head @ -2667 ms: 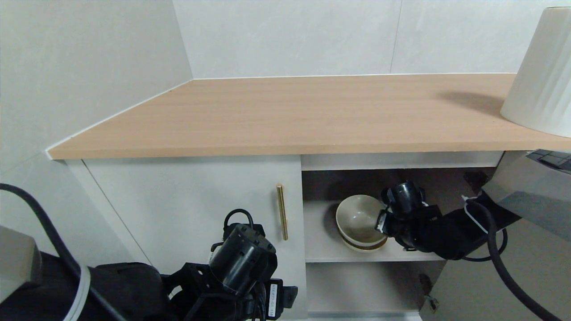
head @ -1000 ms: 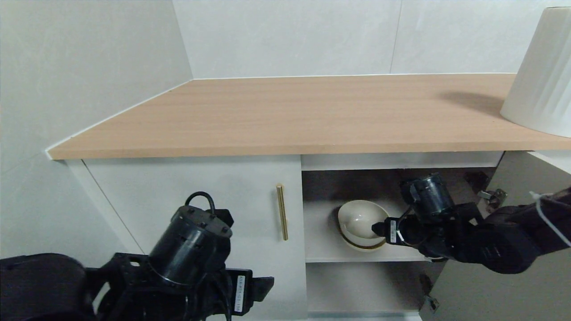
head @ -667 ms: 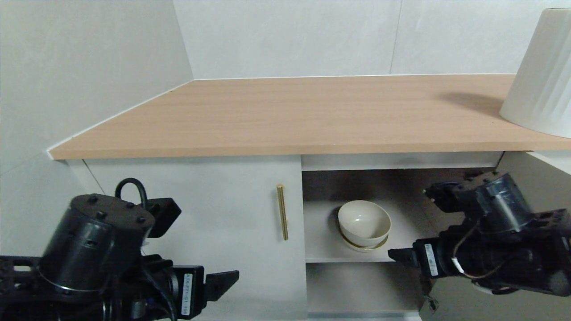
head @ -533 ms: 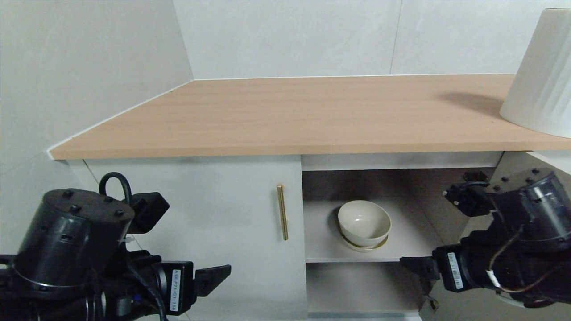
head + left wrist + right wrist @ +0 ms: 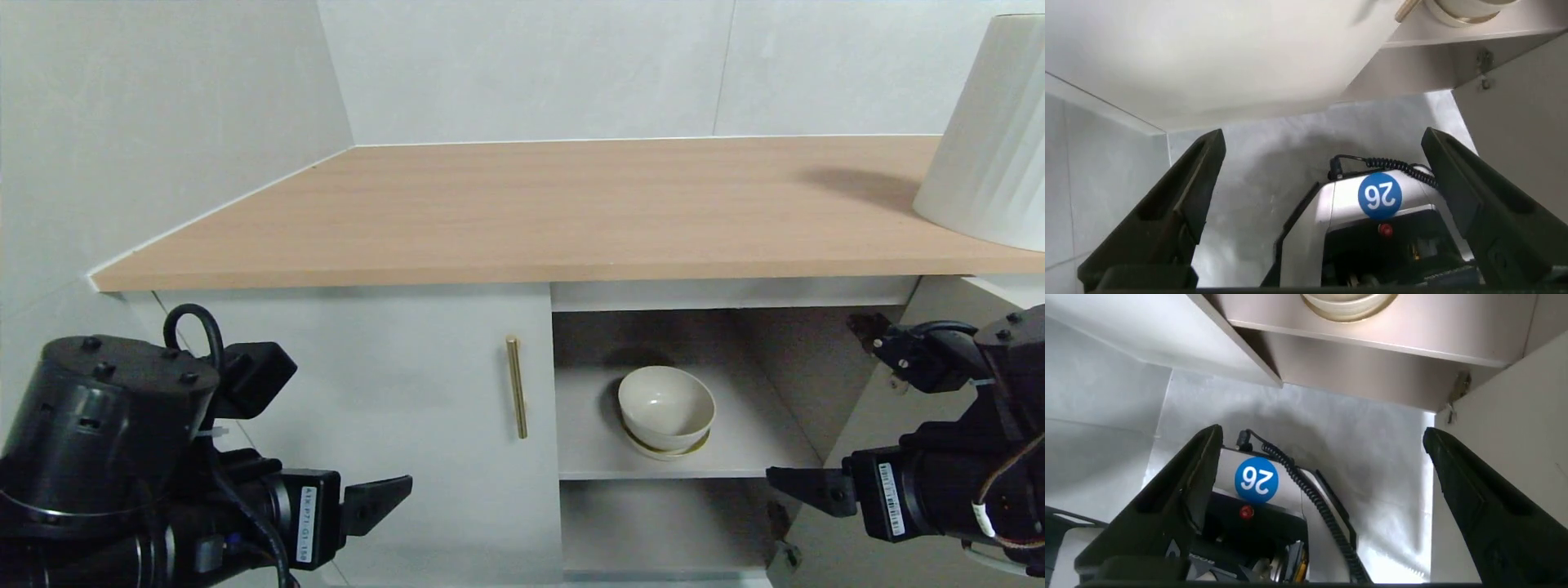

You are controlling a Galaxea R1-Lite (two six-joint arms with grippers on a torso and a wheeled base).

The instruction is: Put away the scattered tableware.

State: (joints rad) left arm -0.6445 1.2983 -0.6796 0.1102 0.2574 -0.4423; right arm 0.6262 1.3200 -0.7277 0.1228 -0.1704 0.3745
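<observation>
The bowl [image 5: 666,404] sits in the cabinet [image 5: 718,292] under the desk [image 5: 571,204]. It is on the upper shelf [image 5: 588,457] of the right-hand compartment, whose door [image 5: 816,559] stands swung open to the right. The bowl is upright, toward the front of the shelf and nearer the compartment's left wall than its right. Its cream inside shows right down to the bottom.

It rests on a flatter piece [image 5: 665,450] with a brownish rim that peeks out beneath it. This is probably a plate, though so little shows that it could be a second, shallower bowl. A lower compartment [image 5: 661,523] lies under the shelf.

The left door [image 5: 351,408] is shut. Its brass handle [image 5: 514,388] stands upright along the edge next to the opening. A white lampshade [image 5: 988,139] stands at the desk's right end.

The left gripper [image 5: 1323,139] hangs low in front of the shut left door, well apart from the bowl, fingers spread wide and holding nothing. The right gripper [image 5: 1323,437] is low on the other side, by the open door and below shelf level. It too is spread wide and holding nothing, pointing toward the cabinet without touching it. In the right wrist view the bowl and the piece under it sit above the shelf's front edge.
</observation>
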